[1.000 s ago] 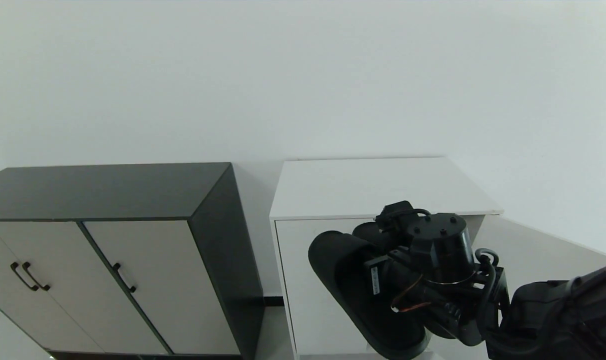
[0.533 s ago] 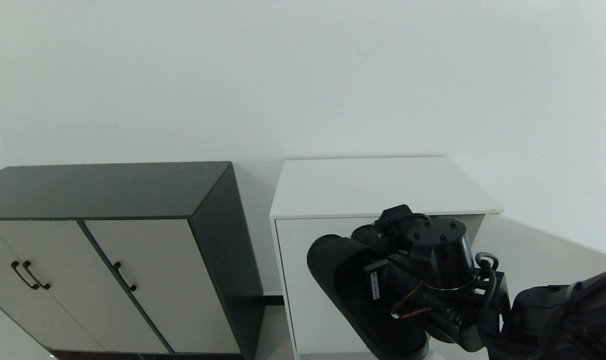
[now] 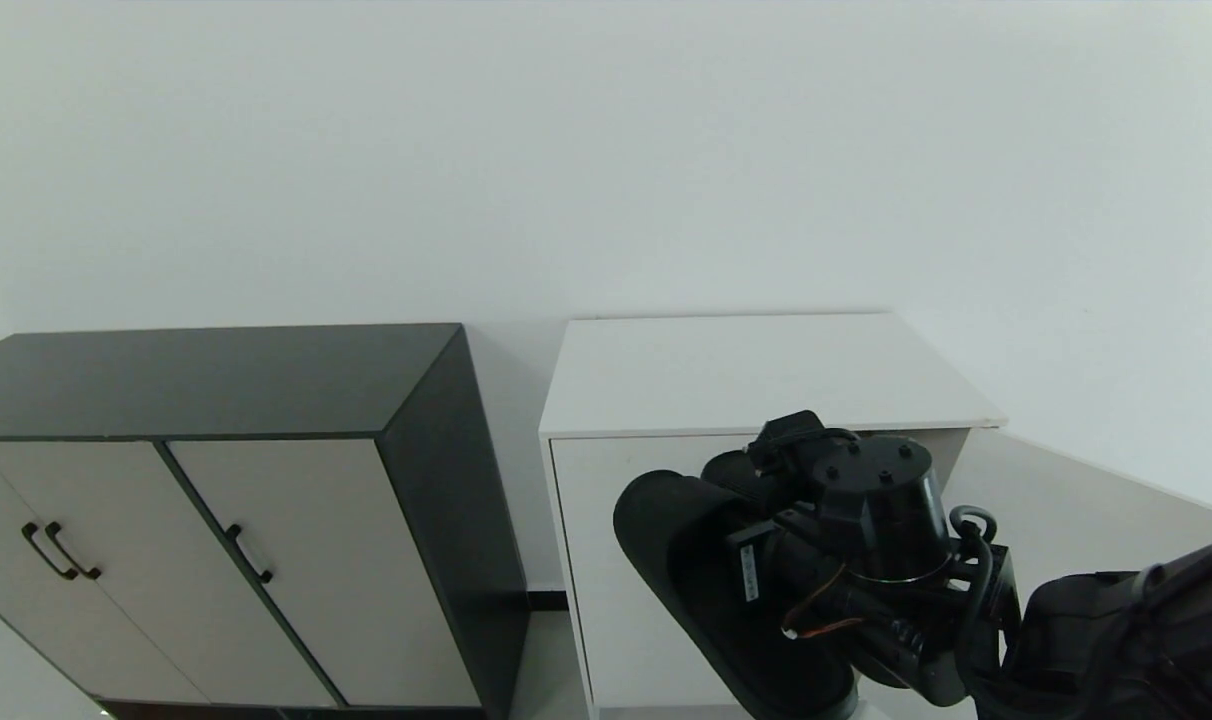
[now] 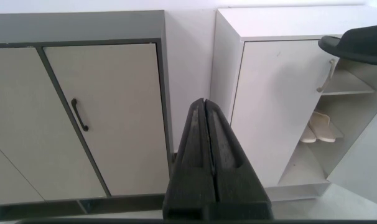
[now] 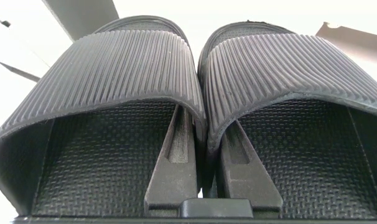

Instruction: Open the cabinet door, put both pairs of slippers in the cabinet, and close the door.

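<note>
Our right hand (image 5: 206, 118) grips the black slippers (image 3: 686, 540) pinched together before the open white cabinet (image 4: 282, 25), where we see a white pair (image 4: 322, 129) already shelved, so we judge stowing these and shutting it remain.

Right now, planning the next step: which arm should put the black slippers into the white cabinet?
Right, probably. The right pincer is shut on the black ribbed rubber slippers before the white box-shaped cabinet with its shelves exposed. The left pincer is shut, empty.
</note>
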Controlling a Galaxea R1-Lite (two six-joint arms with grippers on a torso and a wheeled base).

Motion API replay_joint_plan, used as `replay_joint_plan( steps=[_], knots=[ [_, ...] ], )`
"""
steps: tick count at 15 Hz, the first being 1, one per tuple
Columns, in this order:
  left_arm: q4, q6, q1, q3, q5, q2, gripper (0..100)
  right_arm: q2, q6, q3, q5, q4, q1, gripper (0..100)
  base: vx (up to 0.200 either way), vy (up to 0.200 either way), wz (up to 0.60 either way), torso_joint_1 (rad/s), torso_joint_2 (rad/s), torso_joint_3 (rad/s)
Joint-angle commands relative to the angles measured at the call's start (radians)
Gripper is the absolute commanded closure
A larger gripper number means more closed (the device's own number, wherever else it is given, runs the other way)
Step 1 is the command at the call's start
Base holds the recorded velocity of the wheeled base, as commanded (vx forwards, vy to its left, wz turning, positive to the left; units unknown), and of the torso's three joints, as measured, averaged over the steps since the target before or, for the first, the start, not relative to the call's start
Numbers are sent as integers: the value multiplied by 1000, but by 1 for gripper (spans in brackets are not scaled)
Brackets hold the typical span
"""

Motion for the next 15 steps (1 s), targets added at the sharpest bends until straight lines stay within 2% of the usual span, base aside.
replay_joint_plan(
  steps=[1, 15],
  knots=[
    [0, 0, 0, 0, 0, 2, 100, 1, 0, 0, 1, 0, 2, 100, 0, 0, 0, 0, 0, 0],
    [0, 0, 0, 0, 0, 2, 100, -16, 0, 3, 2, 0, 3, 100, 0, -200, 0, 3, 3, 2]
  ],
)
